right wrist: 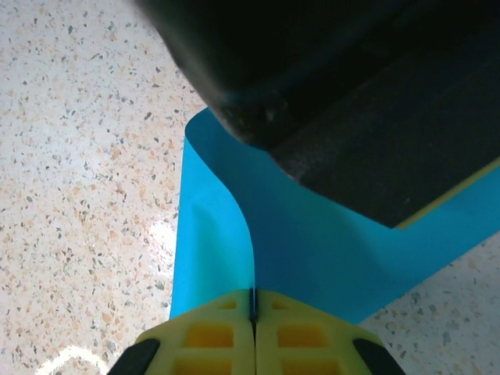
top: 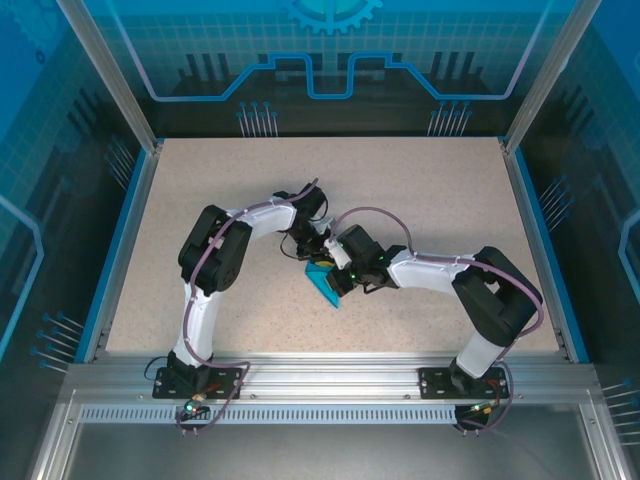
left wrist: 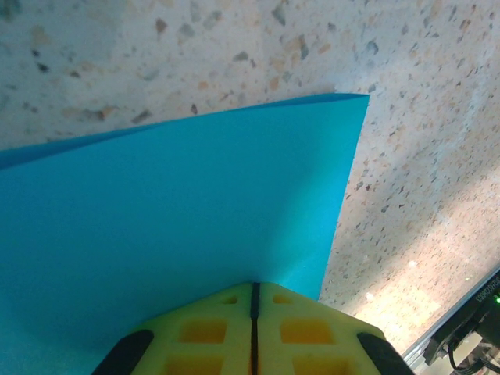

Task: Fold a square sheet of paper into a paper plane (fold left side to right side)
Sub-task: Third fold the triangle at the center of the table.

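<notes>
The teal-blue sheet of paper (top: 326, 290) lies mid-table, folded into a small shape with one sharp tip toward the near edge. Both arms meet over it. In the left wrist view the paper (left wrist: 172, 219) is a flat layer with one corner at the upper right. My left gripper (left wrist: 255, 285) is shut, its yellow tips down against that layer with nothing seen between them. In the right wrist view a flap of the paper (right wrist: 328, 250) curls up off the table. My right gripper (right wrist: 252, 293) is shut on that flap's edge. From above, the left gripper (top: 312, 262) and right gripper (top: 337, 280) nearly touch.
The speckled table (top: 420, 200) stretches open on every side of the paper. The left gripper's dark body (right wrist: 351, 94) hangs close over the flap in the right wrist view. Blue rails (top: 538, 240) edge the table's sides, and a metal frame (top: 330, 372) runs along the near edge.
</notes>
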